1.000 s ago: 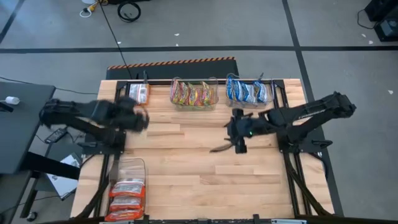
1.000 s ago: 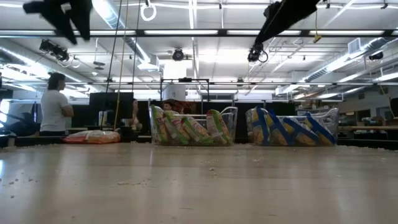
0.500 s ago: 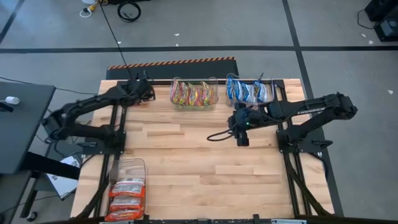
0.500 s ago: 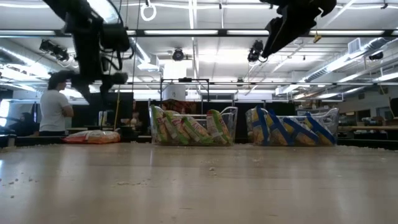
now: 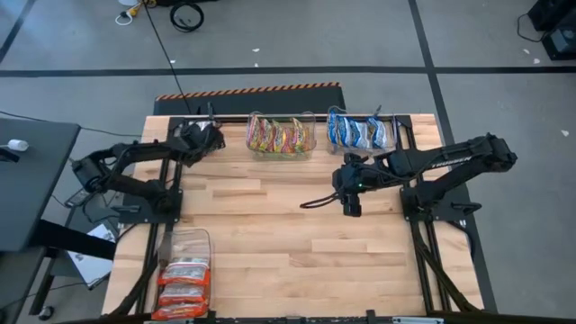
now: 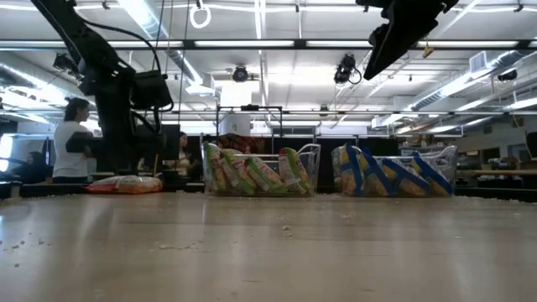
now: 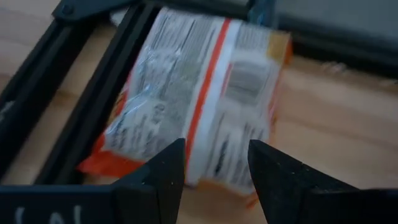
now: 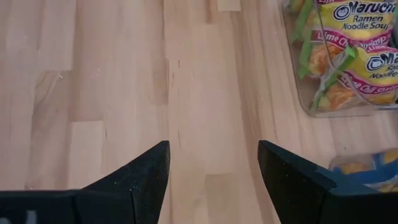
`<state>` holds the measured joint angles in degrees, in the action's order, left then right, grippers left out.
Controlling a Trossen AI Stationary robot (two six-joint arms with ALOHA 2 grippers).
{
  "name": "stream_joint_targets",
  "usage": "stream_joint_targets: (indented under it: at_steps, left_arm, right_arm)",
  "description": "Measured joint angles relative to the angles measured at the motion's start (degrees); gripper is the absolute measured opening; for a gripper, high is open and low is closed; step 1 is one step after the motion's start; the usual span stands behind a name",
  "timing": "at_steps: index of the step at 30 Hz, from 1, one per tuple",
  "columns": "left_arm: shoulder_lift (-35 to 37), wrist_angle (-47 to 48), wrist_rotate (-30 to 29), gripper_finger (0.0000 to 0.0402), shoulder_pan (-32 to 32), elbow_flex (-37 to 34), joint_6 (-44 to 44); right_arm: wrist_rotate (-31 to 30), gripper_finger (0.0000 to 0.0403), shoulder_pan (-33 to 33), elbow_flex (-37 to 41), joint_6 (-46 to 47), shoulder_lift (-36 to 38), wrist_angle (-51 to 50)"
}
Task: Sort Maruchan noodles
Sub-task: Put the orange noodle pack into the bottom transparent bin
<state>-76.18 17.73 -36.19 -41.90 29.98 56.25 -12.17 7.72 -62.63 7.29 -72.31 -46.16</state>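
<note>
At table's far-left corner: red-orange noodle packet (image 7: 199, 99) lying flat on wood, left gripper (image 7: 214, 168) poised just above, fingers spread. Probably light, crinkly, slippery; best pinched across narrow width. Right gripper (image 8: 211, 165) mid-table, spread, empty.

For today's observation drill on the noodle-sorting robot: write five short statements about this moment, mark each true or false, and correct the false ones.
1. The left gripper is open above a red-orange packet at the table's far left corner. True.
2. The right gripper holds a blue packet. False: its fingers are open and empty over bare wood.
3. The yellow-green packets stand in a clear tub. True.
4. The tub of blue-and-white packets sits at the table's near left corner. False: it is at the far edge, right of the yellow-green ones.
5. Red-orange packets fill a tub at the near left. True.
</note>
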Motion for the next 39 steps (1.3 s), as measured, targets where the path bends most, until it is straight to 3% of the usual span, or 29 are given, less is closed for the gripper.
stream_joint_targets:
  at_steps: [7, 12, 15, 20, 23, 28, 32, 39]
  left_arm:
    - [-0.8, -11.1, -7.0, 0.0178, 0.7, -5.8, 1.9]
    - [-2.2, -11.3, -1.9, 0.0178, -0.1, -8.0, 4.9]
    - [-1.3, -10.8, 5.3, 0.0178, 1.9, -7.8, 5.1]
    - [2.7, -9.4, 18.6, 0.0178, 11.0, -8.1, 16.3]
    - [5.6, -7.7, 20.4, 0.0178, 17.8, -8.6, 22.4]
    - [12.3, -7.1, 19.6, 0.0178, 27.5, -8.4, 24.2]
    - [17.5, -1.6, 14.9, 0.0178, 31.2, -4.2, 14.6]
    - [18.8, 12.7, 4.9, 0.0178, 29.1, 1.2, -27.1]
  right_arm:
    - [1.6, 0.0249, 0.9, 0.0, 7.2, 0.0, 0.2]
    - [4.8, 0.0249, 2.8, 0.0, 11.4, 0.0, 0.2]
    - [4.8, 0.0249, 4.0, 0.0, 12.9, 0.0, 0.2]
    - [4.8, 0.0249, 5.2, 0.0, 13.8, 0.0, 0.2]
    - [4.8, 0.0249, 5.3, 0.0, 13.8, 0.0, 0.2]
    - [4.6, 0.0249, 5.3, 0.0, 13.7, 0.0, 0.1]
    - [4.5, 0.0249, 4.9, 0.0, 12.3, 0.0, -0.3]
    - [3.3, 0.0249, 1.1, 0.0, 4.9, 0.0, -0.1]
